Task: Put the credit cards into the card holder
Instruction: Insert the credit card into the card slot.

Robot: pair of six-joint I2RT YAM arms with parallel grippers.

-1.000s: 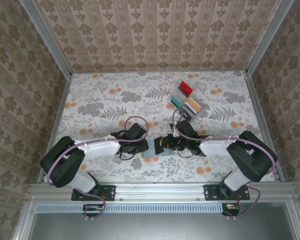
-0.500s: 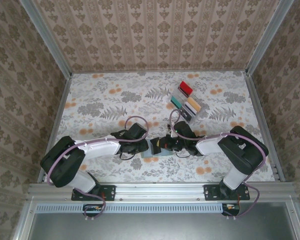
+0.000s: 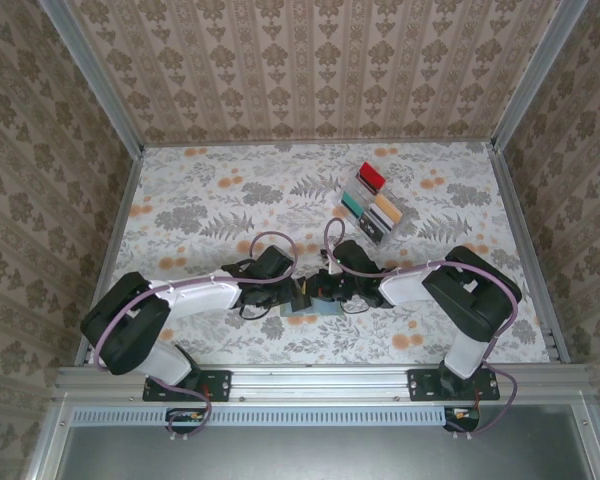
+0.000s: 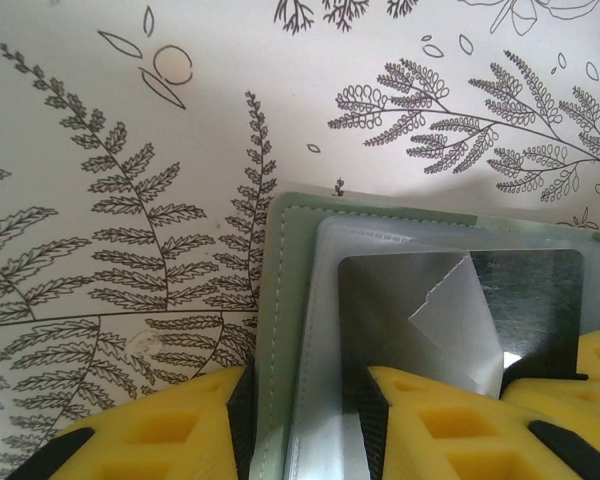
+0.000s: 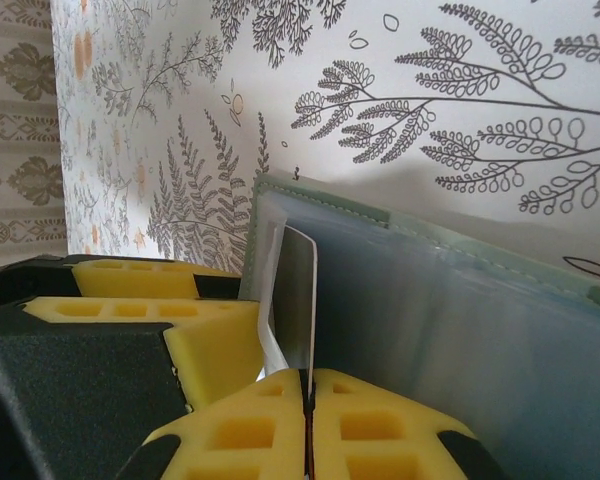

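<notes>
The sage-green card holder lies open on the table between both arms. In the left wrist view my left gripper is partly open around the card holder's left cover and clear sleeve, its pads on either side. A dark credit card with a peeling film stands just right of that sleeve. My right gripper is shut on this credit card, holding it on edge against the card holder's inner pockets. More credit cards, red, teal and tan, stand farther back.
A clear compartmented tray holding the other cards stands at the back right of the floral table. Patterned walls and metal rails close in the table. The two grippers nearly touch over the card holder.
My right gripper has slid left with the dark card, up against the left gripper at the card holder. The left arm has stayed put.
</notes>
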